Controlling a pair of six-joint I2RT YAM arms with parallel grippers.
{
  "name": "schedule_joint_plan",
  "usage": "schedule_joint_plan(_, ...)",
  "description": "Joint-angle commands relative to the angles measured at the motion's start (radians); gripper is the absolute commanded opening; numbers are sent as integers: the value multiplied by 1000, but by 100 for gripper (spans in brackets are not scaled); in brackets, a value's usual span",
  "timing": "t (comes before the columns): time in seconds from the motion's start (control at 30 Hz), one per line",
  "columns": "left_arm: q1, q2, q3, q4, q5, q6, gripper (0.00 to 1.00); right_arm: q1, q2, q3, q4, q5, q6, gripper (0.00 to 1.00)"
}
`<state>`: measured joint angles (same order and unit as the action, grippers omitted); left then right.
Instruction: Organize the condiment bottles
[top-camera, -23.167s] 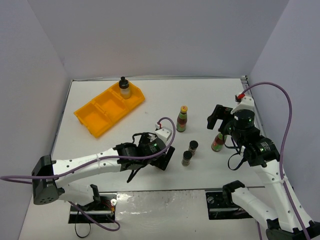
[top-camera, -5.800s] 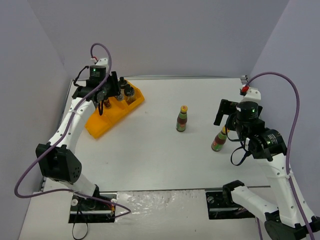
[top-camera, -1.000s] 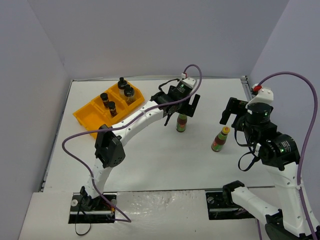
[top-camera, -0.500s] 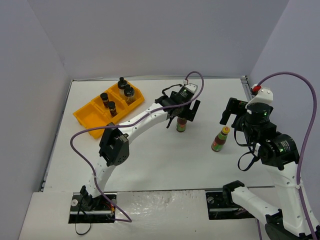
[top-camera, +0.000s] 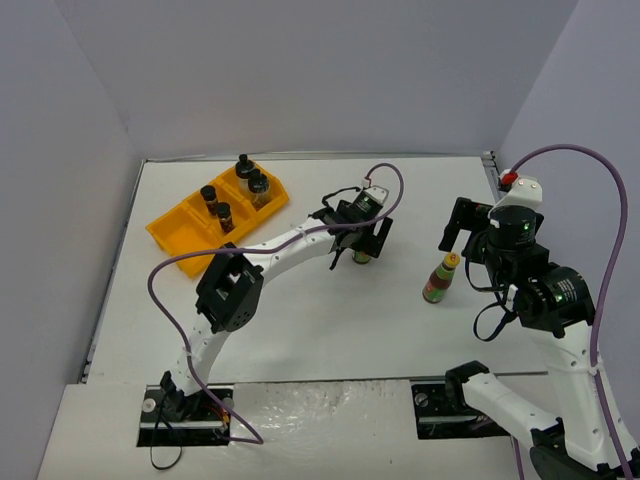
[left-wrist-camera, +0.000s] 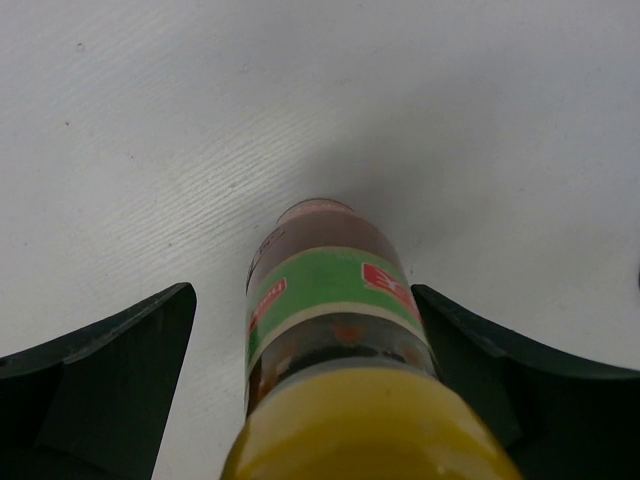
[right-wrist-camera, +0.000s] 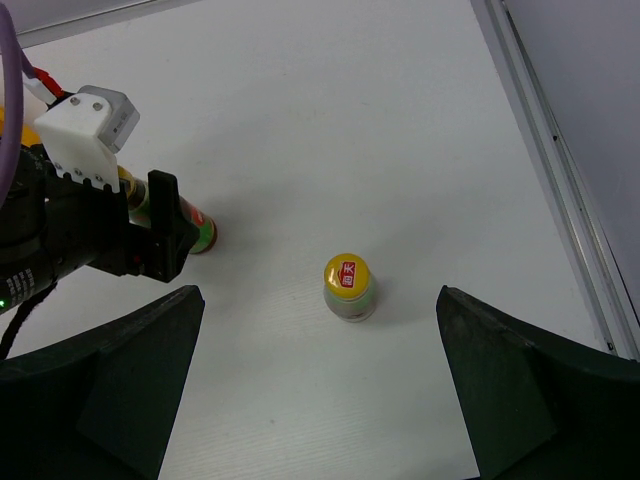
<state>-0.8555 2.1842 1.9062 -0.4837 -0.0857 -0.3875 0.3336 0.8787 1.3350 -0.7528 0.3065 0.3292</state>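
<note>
The orange tray (top-camera: 182, 238) holds 4 jars: 2 wider black-lidded jars (top-camera: 257, 184) in its far compartment and 2 tiny black-capped spice jars (top-camera: 208, 196) in the middle one. Both sauce bottles stand upright on the table (top-camera: 300, 320), yellow-capped with red-green labels. The left gripper (top-camera: 358, 238) straddles the centre sauce bottle (left-wrist-camera: 335, 300), jaws apart, bare table showing between one finger and the glass. The right gripper (right-wrist-camera: 318, 295) hangs spread wide above the second sauce bottle (right-wrist-camera: 349, 287), gripping nothing. 1 second ago the left gripper sat higher, by the cap; neither bottle has moved.
</note>
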Motion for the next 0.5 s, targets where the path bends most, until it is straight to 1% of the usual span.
schedule_joint_plan(0.0,3,-139,-45,156,-6,-7,83,-7,-4,-3,34,19,-17,100)
schedule_joint_plan(0.1,4,-159,-89,199,-7,-3,83,-7,-8,-5,35,18,-18,100)
schedule_joint_plan(0.47,-2,-192,-137,278,12,23,83,-6,-9,-7,35,17,-21,100)
